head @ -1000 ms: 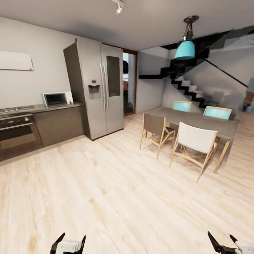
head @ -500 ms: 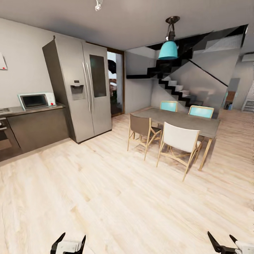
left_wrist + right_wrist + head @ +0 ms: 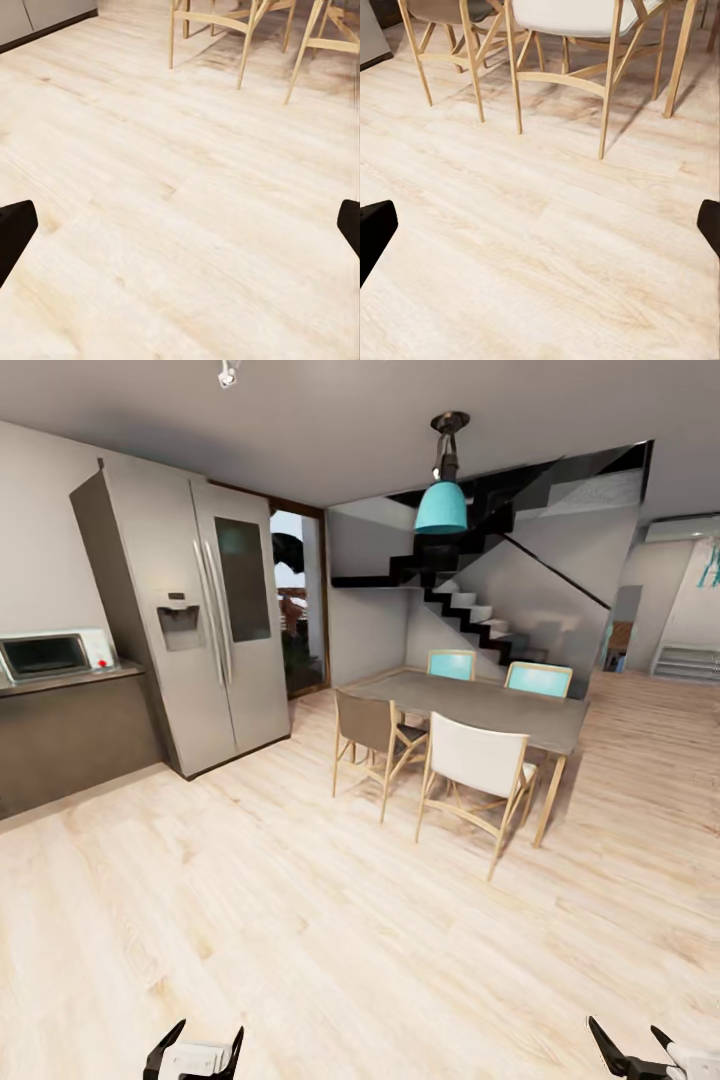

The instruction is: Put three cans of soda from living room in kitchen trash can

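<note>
while both claws, left claw (image 3: 193, 1050) and right claw (image 3: 632, 1050), hang spread and empty, the kitchen fridge (image 3: 190, 630) stands ahead on the left.

My black-fingered left gripper (image 3: 193, 1050), pale wood-grain floor (image 3: 300, 920), silver fridge (image 3: 190, 630), teal pendant lamp (image 3: 441, 508), grey table (image 3: 480, 702), two teal chairs (image 3: 538, 678), one white chair (image 3: 475, 758).

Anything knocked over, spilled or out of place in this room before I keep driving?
Nothing stands out. The four chairs stand upright around the dining table, the fridge doors are closed, and the wood floor shows no spill. Left gripper and right gripper are open and hold nothing.
</note>
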